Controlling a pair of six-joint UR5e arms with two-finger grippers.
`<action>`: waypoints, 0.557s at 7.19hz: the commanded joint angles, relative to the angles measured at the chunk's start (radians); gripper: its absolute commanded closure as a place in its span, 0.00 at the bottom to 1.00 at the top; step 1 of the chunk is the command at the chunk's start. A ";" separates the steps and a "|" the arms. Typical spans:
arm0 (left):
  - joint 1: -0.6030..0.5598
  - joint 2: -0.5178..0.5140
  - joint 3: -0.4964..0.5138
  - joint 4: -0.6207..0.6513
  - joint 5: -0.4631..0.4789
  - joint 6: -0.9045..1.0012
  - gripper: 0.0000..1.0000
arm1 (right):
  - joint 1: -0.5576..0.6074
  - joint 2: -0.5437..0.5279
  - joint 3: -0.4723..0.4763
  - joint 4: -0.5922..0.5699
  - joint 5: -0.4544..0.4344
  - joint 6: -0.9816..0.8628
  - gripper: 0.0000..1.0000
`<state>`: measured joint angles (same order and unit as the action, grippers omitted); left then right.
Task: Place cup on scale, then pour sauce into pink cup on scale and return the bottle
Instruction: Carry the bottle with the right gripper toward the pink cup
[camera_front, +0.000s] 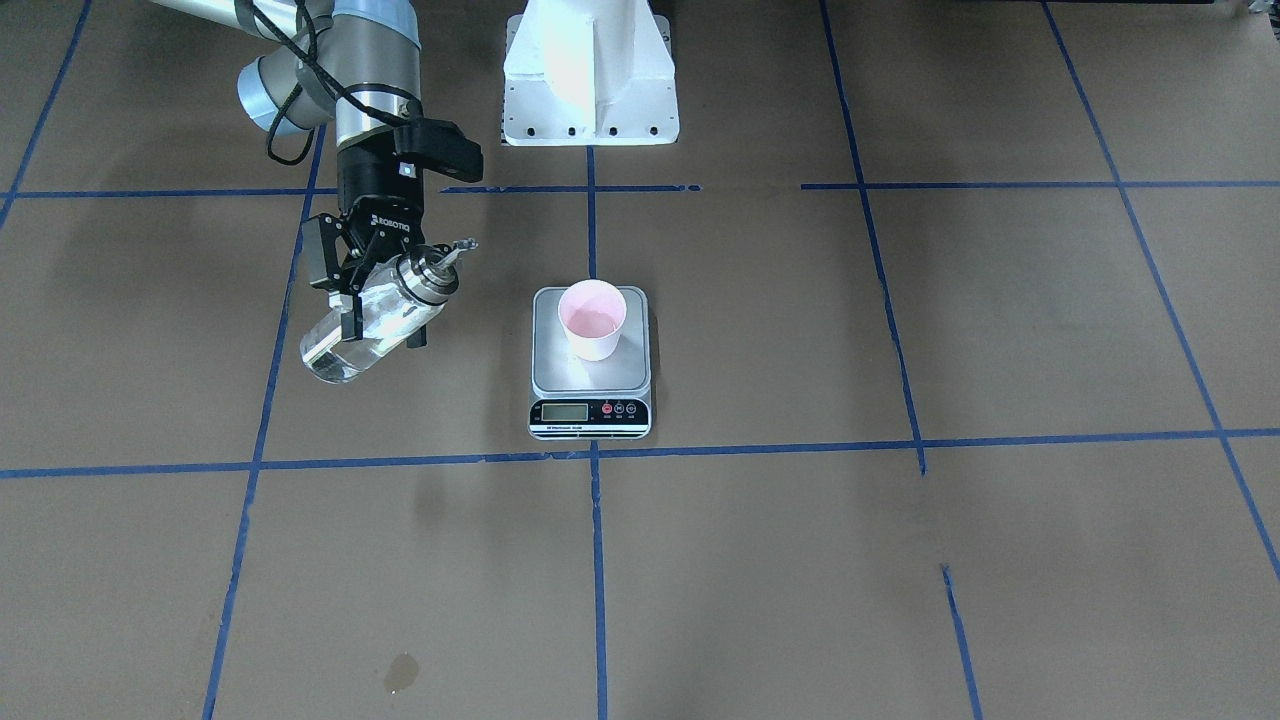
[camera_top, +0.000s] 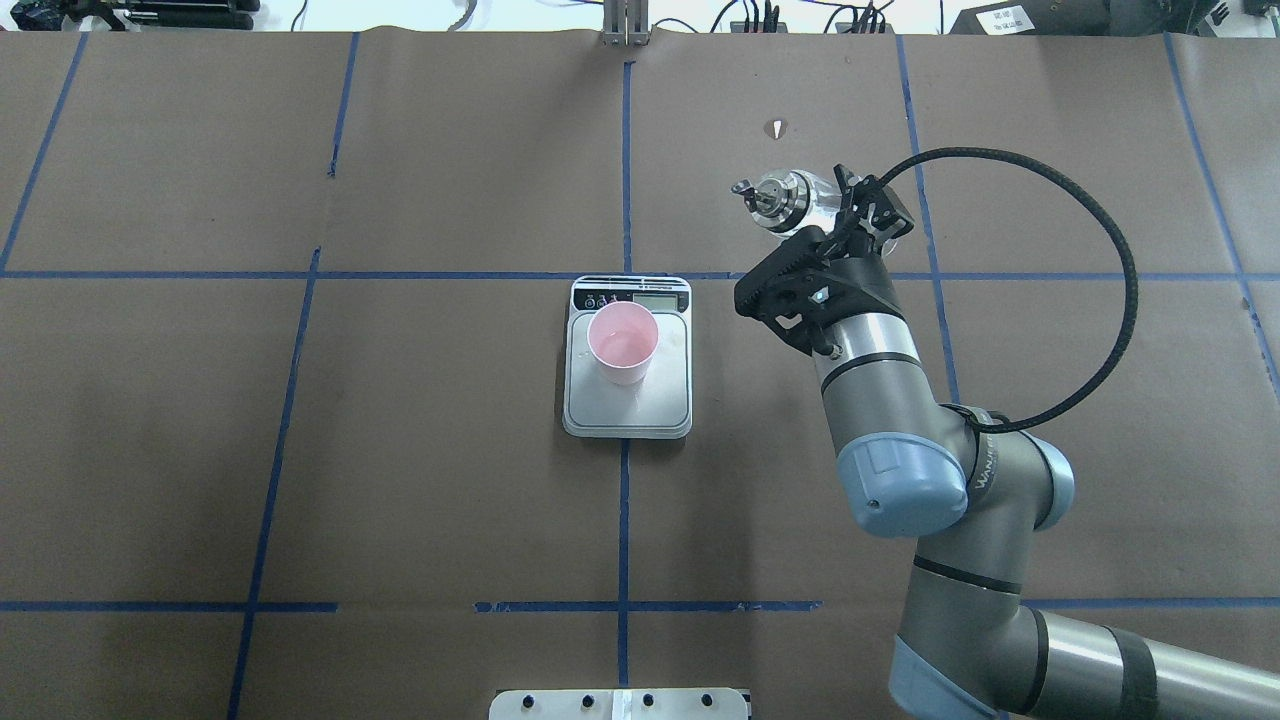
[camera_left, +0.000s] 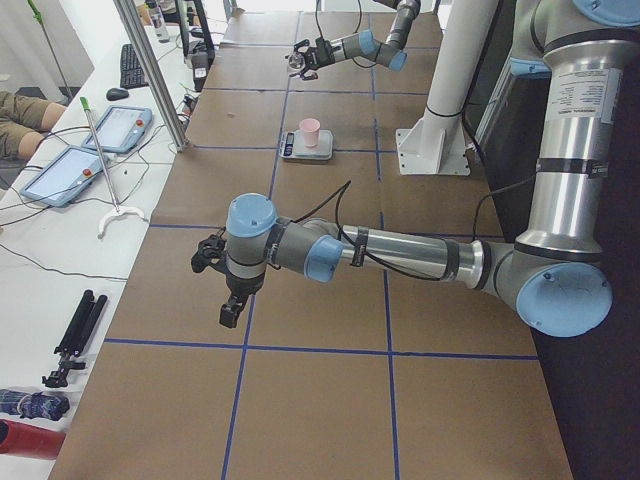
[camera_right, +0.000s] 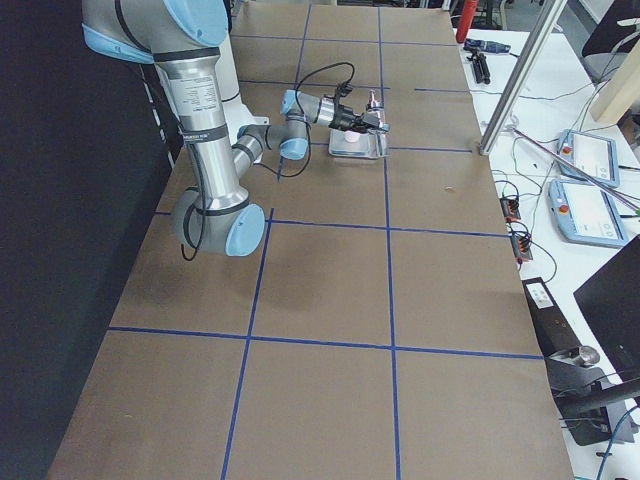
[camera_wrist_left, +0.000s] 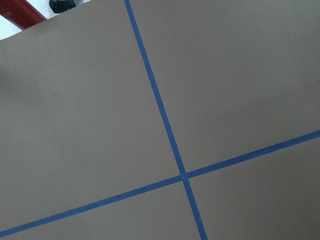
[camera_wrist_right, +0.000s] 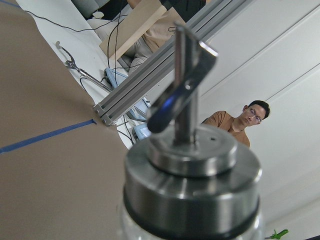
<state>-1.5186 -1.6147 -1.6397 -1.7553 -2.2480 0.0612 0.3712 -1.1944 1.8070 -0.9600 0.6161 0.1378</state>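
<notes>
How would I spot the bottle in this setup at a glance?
On the brown paper-covered table with blue tape lines, find the flat steel kitchen scale carrying a pale pink paper cup. Beside it, the right arm's black claw grips a small clear glass bottle, held tilted. Its shiny metal collar and thin pour spout set it apart.

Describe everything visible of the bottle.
The bottle is small, cylindrical clear glass with a shiny metal collar and a thin bent metal spout. Clear liquid shows inside. It is tilted, spout up and toward the scale, gripped round its body by the right end effector, beside the scale, not over it.
</notes>
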 joint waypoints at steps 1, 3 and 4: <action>0.000 0.019 -0.005 0.017 -0.010 0.000 0.00 | -0.006 0.062 -0.014 -0.092 -0.036 -0.026 1.00; 0.002 0.022 0.006 0.016 -0.009 0.000 0.00 | -0.046 0.068 -0.064 -0.095 -0.097 -0.024 1.00; 0.002 0.021 0.007 0.017 -0.009 0.000 0.00 | -0.057 0.065 -0.072 -0.095 -0.116 -0.026 1.00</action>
<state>-1.5177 -1.5935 -1.6366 -1.7391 -2.2569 0.0614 0.3318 -1.1296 1.7558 -1.0527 0.5320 0.1133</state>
